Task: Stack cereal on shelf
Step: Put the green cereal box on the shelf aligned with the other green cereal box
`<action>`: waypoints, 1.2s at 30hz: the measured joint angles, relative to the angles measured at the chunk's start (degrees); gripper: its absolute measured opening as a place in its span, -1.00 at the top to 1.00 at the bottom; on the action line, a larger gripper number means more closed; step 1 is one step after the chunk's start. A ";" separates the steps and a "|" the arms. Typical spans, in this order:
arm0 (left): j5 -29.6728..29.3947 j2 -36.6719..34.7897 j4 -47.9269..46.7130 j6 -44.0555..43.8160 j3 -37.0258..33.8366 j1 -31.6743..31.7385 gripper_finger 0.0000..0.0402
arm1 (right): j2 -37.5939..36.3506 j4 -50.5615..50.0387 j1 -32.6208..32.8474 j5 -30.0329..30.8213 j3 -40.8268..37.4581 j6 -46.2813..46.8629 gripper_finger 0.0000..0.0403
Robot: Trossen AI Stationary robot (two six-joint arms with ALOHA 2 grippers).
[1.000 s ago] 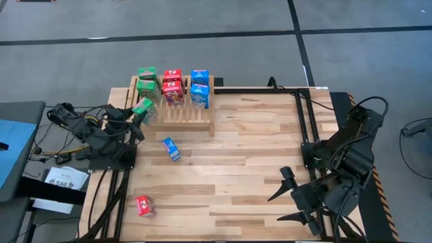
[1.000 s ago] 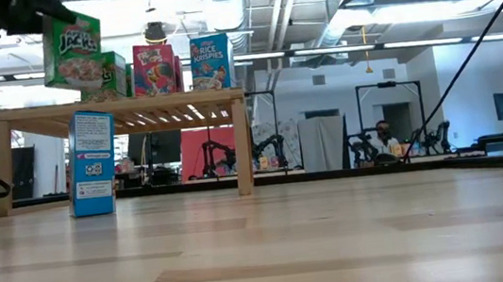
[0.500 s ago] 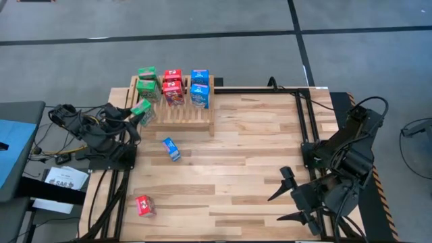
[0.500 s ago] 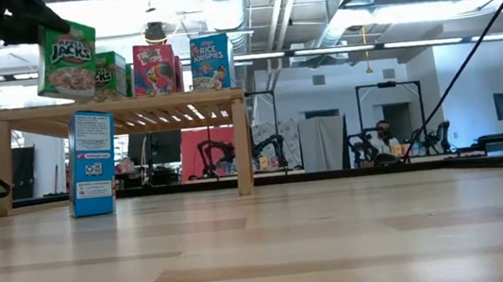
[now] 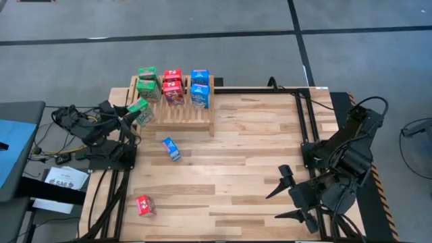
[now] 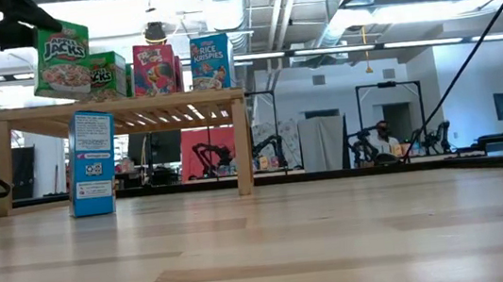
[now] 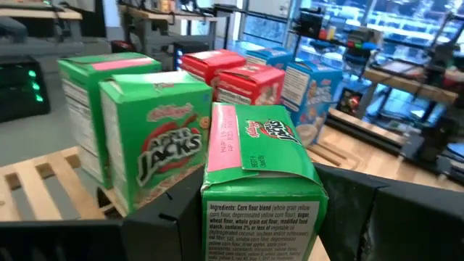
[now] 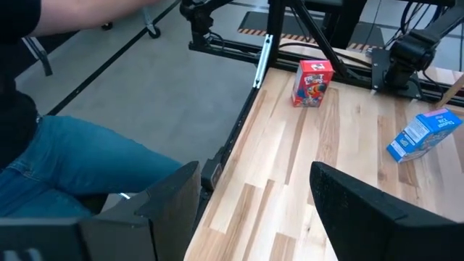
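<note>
My left gripper (image 5: 132, 113) is shut on a green cereal box (image 5: 140, 109), which it holds just above the near left corner of the light wooden slatted shelf (image 5: 181, 113). The low view shows this box (image 6: 60, 58) tilted above the shelf top (image 6: 119, 103). On the shelf stand two green (image 5: 148, 82), two red (image 5: 173, 84) and two blue boxes (image 5: 199, 86). A blue box (image 5: 171, 148) and a red box (image 5: 144, 205) rest on the table. My right gripper (image 5: 289, 197) waits open at the near right. My left gripper has the green box (image 7: 255, 174) pinched between its two fingers (image 7: 165, 223), one on each broad face, with the ingredients side (image 7: 257, 217) toward the wrist. It comes from the table's left, nearly level. The box is lifted clear of the shelf and slightly tilted.
Bare slats (image 5: 182, 115) lie along the shelf's near half, in front of the standing boxes. A black frame (image 5: 297, 108) runs along the table's right side. In the right wrist view a person in jeans (image 8: 80, 156) is beside the table edge.
My left gripper has drawn back a little toward the table's left edge, still shut on the green box. The box has sunk slightly toward the shelf top and tipped more.
</note>
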 joint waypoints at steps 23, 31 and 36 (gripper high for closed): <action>-8.07 4.31 -1.67 -5.22 0.00 0.00 0.09 | 0.00 -0.02 -0.45 -0.02 0.00 0.18 -0.42; -8.02 4.27 -8.25 -13.31 0.00 0.00 0.09 | 0.00 -0.02 -0.45 -0.02 0.00 0.18 -0.42; -7.44 4.25 -12.39 -18.75 0.00 -0.02 0.09 | 0.00 -0.02 -0.45 -0.02 -0.02 0.20 -0.42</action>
